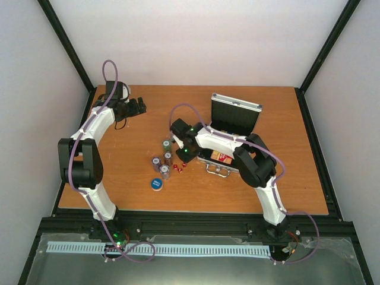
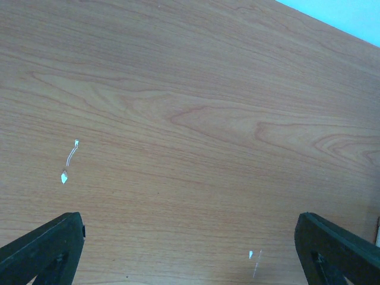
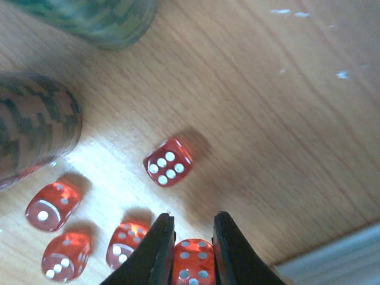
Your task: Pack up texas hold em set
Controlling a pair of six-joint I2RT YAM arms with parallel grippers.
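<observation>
Pinching one die (image 3: 192, 266) in my right gripper (image 3: 193, 234), bound for the case (image 1: 236, 117) at three o'clock; left gripper (image 2: 190, 249) sits wide apart, parked.

Near table centre: short chip stacks (image 1: 164, 159), red dice (image 1: 179, 167) beneath right gripper (image 1: 180, 160), blue disc (image 1: 157, 184) toward near edge. Just right, silver case (image 1: 236, 116), lid raised. By far-left corner, left gripper (image 1: 141, 105).
</observation>
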